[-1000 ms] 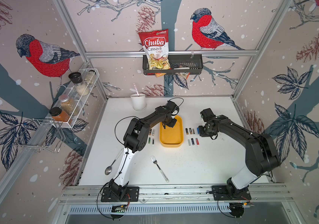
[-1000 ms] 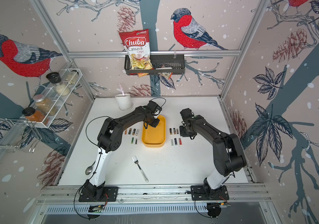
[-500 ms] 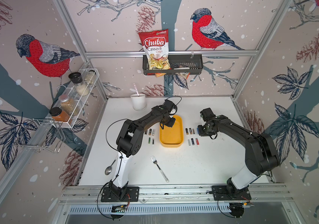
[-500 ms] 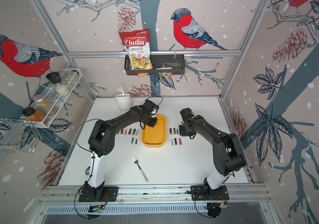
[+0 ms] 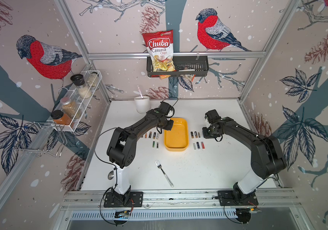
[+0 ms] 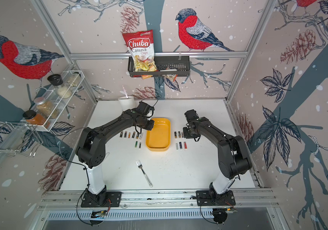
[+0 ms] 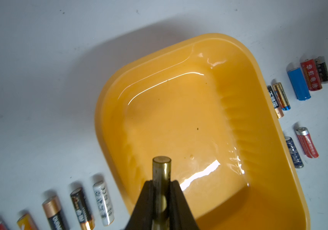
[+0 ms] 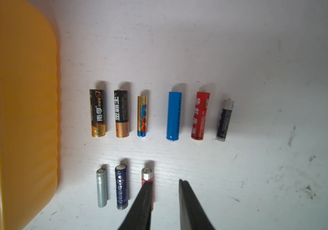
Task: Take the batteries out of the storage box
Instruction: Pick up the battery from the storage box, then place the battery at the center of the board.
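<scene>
The yellow storage box point(image 5: 176, 137) point(image 6: 158, 137) lies at the table's middle, and its floor point(image 7: 179, 119) shows no batteries lying in it. My left gripper point(image 5: 168, 126) point(image 7: 161, 182) is shut on a dark brassy battery point(image 7: 161, 167), held over the box's far left corner. Several batteries point(image 5: 153, 135) lie in rows left of the box. More batteries point(image 5: 195, 134) point(image 8: 175, 115) lie in two rows right of it. My right gripper point(image 5: 207, 135) point(image 8: 165, 181) hangs open over the table beside a red battery point(image 8: 147, 175), holding nothing.
A fork point(image 5: 164, 173) lies nearer the front, and a spoon point(image 5: 110, 175) shows behind the left arm's base. A white mug point(image 5: 142, 103) stands at the back left. A black wall basket point(image 5: 191, 66) with a chips bag and a wire rack point(image 5: 75, 99) of jars hang on the walls.
My left arm has swung its elbow leftward and carried the held battery slightly left over the box. The right arm has moved slightly left.
</scene>
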`<state>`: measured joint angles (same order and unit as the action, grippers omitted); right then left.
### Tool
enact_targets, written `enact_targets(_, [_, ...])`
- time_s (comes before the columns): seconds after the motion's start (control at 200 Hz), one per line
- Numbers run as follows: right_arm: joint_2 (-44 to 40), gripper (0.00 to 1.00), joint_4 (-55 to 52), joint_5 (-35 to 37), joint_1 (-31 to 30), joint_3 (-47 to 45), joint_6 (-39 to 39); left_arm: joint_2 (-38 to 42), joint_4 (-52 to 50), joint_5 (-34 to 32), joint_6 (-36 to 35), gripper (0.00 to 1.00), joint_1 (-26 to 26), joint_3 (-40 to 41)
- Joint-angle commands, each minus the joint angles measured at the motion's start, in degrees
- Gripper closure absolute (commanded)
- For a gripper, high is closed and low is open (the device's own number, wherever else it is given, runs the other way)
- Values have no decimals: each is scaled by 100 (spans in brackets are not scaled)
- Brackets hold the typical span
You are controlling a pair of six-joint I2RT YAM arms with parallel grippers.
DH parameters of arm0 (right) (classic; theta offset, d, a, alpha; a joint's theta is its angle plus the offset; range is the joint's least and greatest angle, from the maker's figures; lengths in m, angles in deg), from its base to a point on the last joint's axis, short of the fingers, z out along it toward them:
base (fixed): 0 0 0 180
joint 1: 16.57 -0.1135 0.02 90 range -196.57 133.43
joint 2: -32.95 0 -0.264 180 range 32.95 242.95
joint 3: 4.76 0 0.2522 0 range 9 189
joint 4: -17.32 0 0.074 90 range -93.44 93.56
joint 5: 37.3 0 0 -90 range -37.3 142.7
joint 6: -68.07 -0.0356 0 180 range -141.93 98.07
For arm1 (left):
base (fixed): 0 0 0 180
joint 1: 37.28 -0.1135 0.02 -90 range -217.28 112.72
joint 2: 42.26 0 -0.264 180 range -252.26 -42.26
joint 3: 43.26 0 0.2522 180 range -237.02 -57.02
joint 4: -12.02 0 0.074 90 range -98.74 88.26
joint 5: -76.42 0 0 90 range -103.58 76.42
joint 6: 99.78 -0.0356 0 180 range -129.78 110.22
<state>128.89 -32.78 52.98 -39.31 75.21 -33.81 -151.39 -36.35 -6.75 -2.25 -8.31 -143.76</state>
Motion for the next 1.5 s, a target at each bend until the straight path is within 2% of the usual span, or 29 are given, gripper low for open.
enact_targets(0.0, [30, 71, 68, -58, -21, 51, 46, 380, 183, -32, 142, 84, -137, 325])
enact_targets(0.32, [82, 71, 48, -71, -59, 132, 76, 1526, 298, -147, 308, 84, -613, 1594])
enact_targets(0.525, [118, 70, 23, -67, -98, 155, 76, 1976, 626, -73, 427, 84, -887, 2464])
enact_targets(0.916, [117, 71, -62, -10, -150, 184, 81, 1800, 1210, -164, 676, 84, -1060, 3364])
enact_targets(1.231, [163, 70, -101, 2, -146, 227, 95, 1609, 1458, -383, 806, 83, -1157, 3561])
enact_targets(1.496, [192, 71, -119, 25, -152, 250, 91, 1500, 1509, -293, 801, 82, -1208, 3568])
